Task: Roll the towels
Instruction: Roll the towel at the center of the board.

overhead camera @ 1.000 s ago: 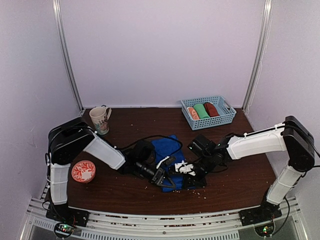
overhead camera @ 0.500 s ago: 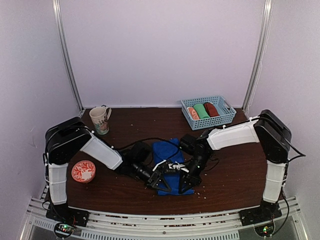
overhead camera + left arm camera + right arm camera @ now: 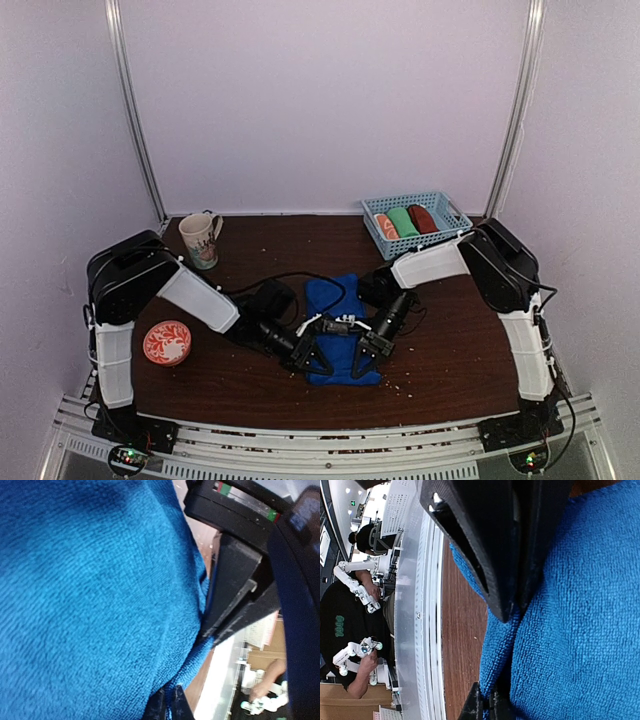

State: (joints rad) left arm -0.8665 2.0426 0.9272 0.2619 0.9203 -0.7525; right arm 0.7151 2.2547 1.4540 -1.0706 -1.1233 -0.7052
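Top external: blue towel (image 3: 335,298) on speckled brown table (image 3: 470,350), lilac walls (image 3: 320,100) around.

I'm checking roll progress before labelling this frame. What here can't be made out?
- Near edge of the blue towel: top view, covered by both arms' jaws.
- Towel's overall shape: both wrist views, too close, cut off by frame edges.
- The rolls in the basket: top view, too small to judge tightness.

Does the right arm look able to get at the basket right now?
Likely yes, once freed: the right gripper is shut on the blue towel, and nothing stands between it and the basket behind.
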